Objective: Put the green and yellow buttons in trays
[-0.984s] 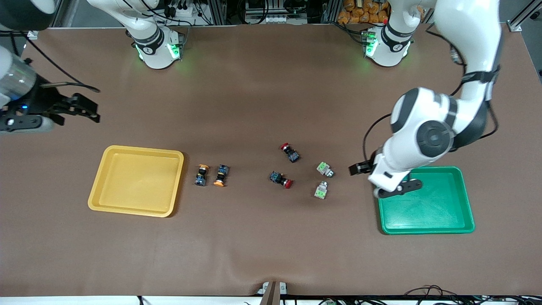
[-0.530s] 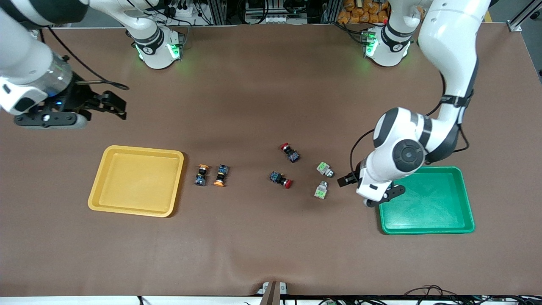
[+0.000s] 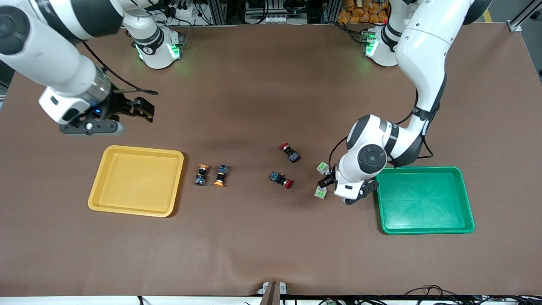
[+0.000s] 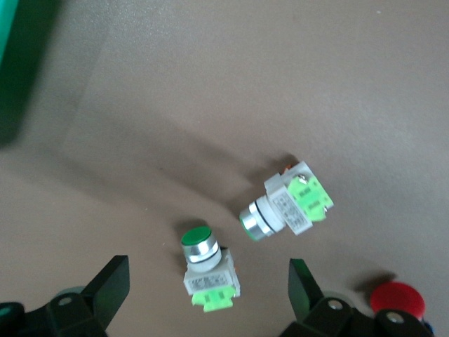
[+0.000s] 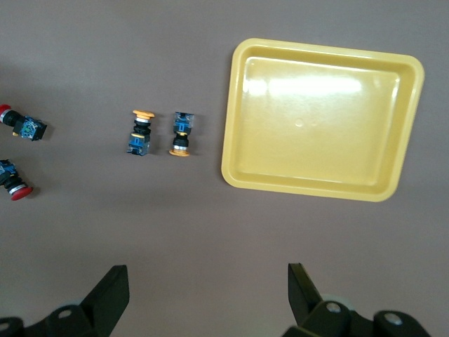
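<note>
Between red-capped switches (image 3: 286, 165) and green tray (image 3: 463, 178), 2 green buttons (image 4: 242, 242) lie sideways.

Shallow yellow plastic tray (image 5: 323, 119) on brown counter (image 5: 210, 232) — two orange-capped push-button switches (image 5: 160, 133) just beside it; two red-capped switches (image 5: 17, 154) well apart. Right claw (image 5: 207, 298) spread wide.

The yellow tray (image 5: 323, 182) looks like smooth, shiny plastic, with bright light spots on its floor. The green tray (image 3: 424, 228) looks like plastic too. The green buttons (image 4: 207, 270) have shiny metal rings and dull white plastic bodies. The table cover (image 3: 262, 237) is brown, matt and a little wrinkled. The arm shells (image 3: 423, 46) are glossy white.
</note>
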